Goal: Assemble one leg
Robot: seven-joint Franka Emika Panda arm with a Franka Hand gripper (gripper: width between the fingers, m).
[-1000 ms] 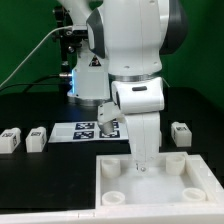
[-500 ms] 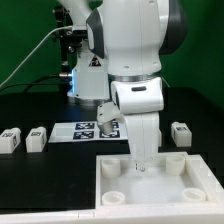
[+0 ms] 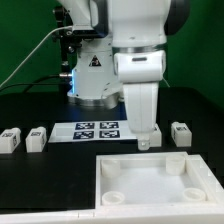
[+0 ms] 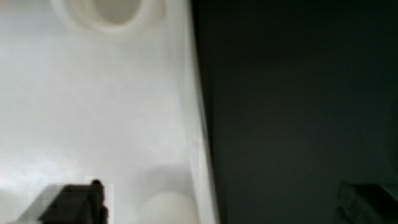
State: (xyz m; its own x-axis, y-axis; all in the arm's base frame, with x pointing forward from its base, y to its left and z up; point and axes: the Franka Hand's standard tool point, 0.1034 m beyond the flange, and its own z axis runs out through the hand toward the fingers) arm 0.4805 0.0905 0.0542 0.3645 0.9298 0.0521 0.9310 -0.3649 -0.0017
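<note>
Four legs show in the exterior view: two at the left and two at the right, all lying on the black table. The large white tabletop lies in front, with round corner sockets. My gripper hangs over the tabletop's far edge, left of the rightmost leg. In the wrist view the gripper is open and empty, its dark fingers wide apart. One finger is over the white tabletop and the other over black table. No leg is between them.
The marker board lies behind the tabletop near the robot base. A cable runs along the back left. A corner socket shows in the wrist view.
The gripper has risen and moved toward the exterior view's right and back, from low over the tabletop to its far edge. The legs have not moved.
</note>
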